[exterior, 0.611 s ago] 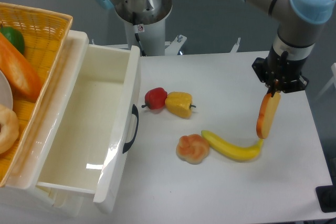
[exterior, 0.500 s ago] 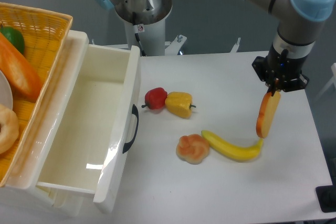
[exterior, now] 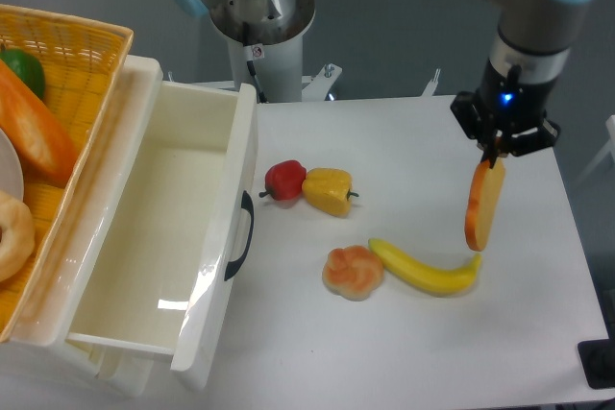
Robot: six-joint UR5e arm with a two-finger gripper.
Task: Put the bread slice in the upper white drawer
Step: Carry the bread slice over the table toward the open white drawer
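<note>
Bread slice [exterior: 484, 205], thin, orange-crusted toy, is pinched by its top in the end effector [exterior: 499, 155] at 3 o'clock, lifted slightly higher than before; carrying toward the glossy white plastic drawer [exterior: 163, 237] at 9 o'clock seems under way.

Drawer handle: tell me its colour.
Dark, nearly black, against the white drawer; the handle shows in the fixed camera view.

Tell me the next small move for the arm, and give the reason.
Probably carry the bread slice left toward the upper white drawer. The tool grips the slice by its top edge, hanging clear above the banana, and the drawer stands open with nothing inside it.
</note>
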